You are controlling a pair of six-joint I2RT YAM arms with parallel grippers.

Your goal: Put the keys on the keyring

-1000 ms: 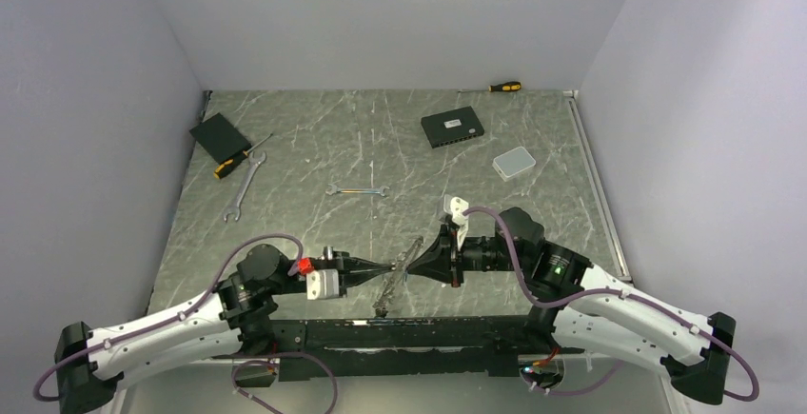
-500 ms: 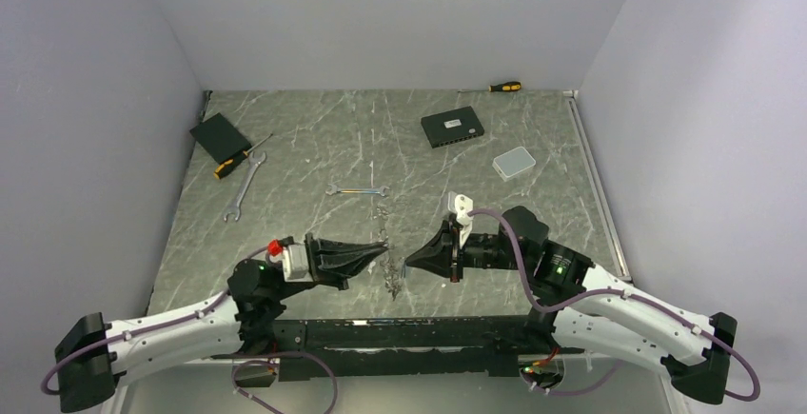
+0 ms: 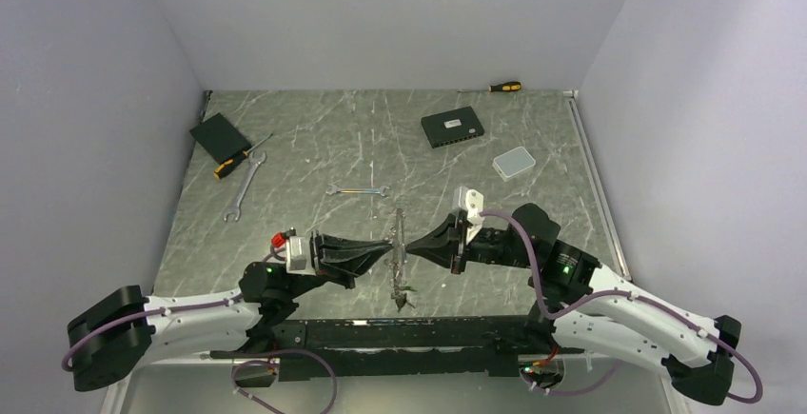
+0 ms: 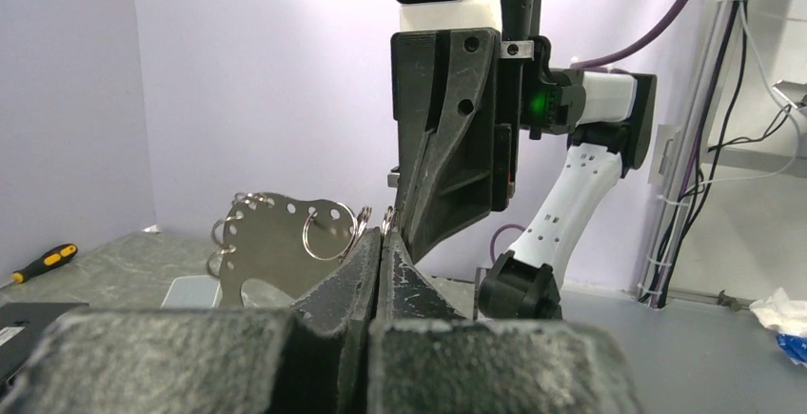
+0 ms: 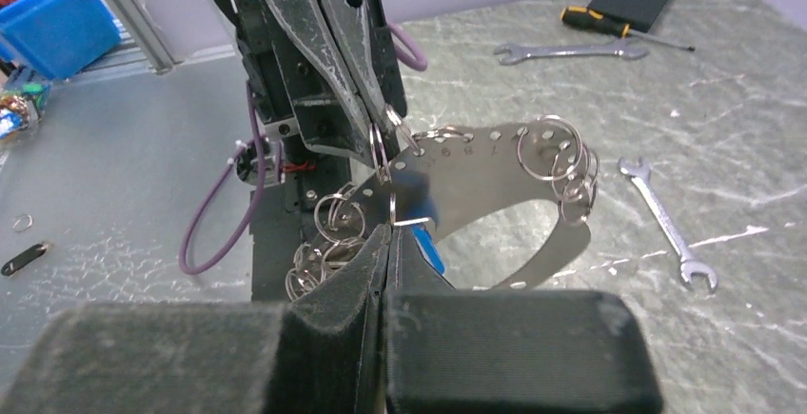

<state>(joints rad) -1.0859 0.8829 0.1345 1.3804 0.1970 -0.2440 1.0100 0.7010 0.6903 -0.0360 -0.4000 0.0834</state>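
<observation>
- Half a second ago your left gripper was pulled back a little, and the keyring hung at its tips. Now the two tips meet at the ring again.
- The ring was slanted a second ago. Now it stands up straight between the two grippers, in the air over the near middle of the table.
- So you have the ring steady from both sides again. I think this is the step of working a key on — the job does not look done.
- Both grippers are squeezed tight shut. The right one pinches the ring's lower edge, just beside a blue tag. The left one's tips press at a small loop on the ring's top edge. I cannot tell if it truly holds that loop.
- The keys seem to be the small bunch hanging from the near end of the ring. They are too small to count.
- Something small and silver shows just past the ring, but I cannot tell what it is.
- A pale box sits at the far right. It looks shut, so you cannot see inside.
- A black box near it is closed too.
- A flat black box lies at the far left, also closed.
- A blue bin stands off the table — its inside is hidden.
- No key shows in any box.
</observation>
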